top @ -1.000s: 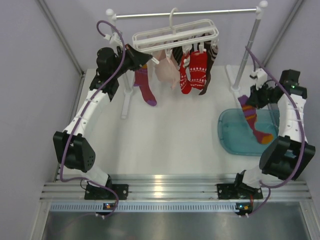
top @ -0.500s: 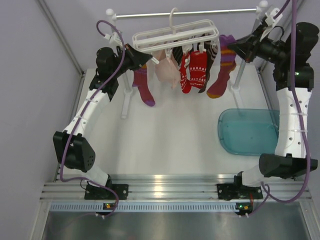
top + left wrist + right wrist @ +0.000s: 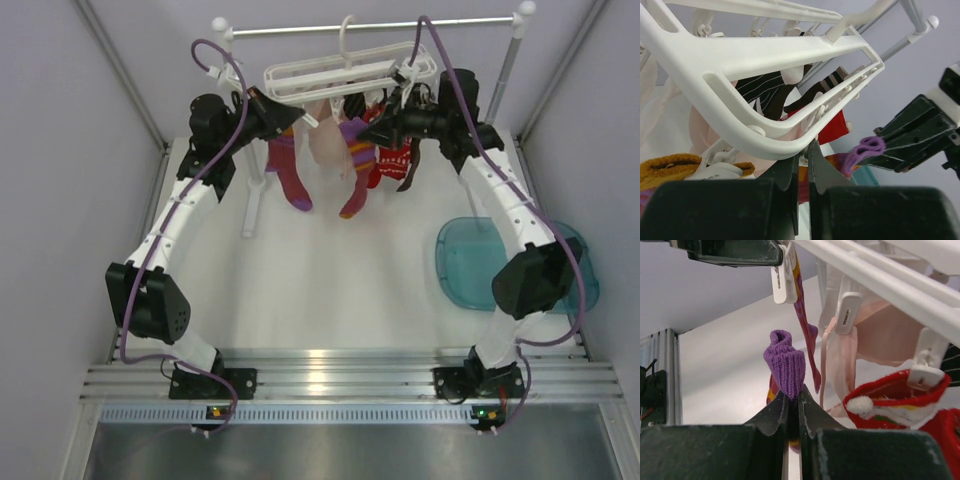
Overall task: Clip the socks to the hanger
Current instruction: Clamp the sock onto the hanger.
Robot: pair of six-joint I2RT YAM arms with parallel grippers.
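Observation:
The white slatted hanger [image 3: 345, 72] hangs by its hook from the silver rail. A magenta sock [image 3: 292, 178], a pale pink garment with straps, red socks [image 3: 398, 155] and a dark striped one [image 3: 413, 165] hang from its clips. My left gripper [image 3: 297, 115] is shut on the hanger's left end [image 3: 765, 55], its jaws [image 3: 803, 150] pinched on a white clip. My right gripper [image 3: 385, 128] is shut on the cuff of a purple, orange-striped sock [image 3: 355, 160], held just under the hanger. In the right wrist view the cuff [image 3: 785, 365] sticks up from my gripper [image 3: 794, 396], below a white clip [image 3: 783, 275].
A teal tray [image 3: 465, 270] lies on the table at the right. The silver rail [image 3: 420, 24] on white posts spans the back. Grey walls close in on both sides. More clips [image 3: 846, 315] dangle beside the red sock [image 3: 890, 400].
My right arm has swung from above the teal tray up and left to under the hanger, carrying the purple striped sock. The left arm has stayed on the hanger.

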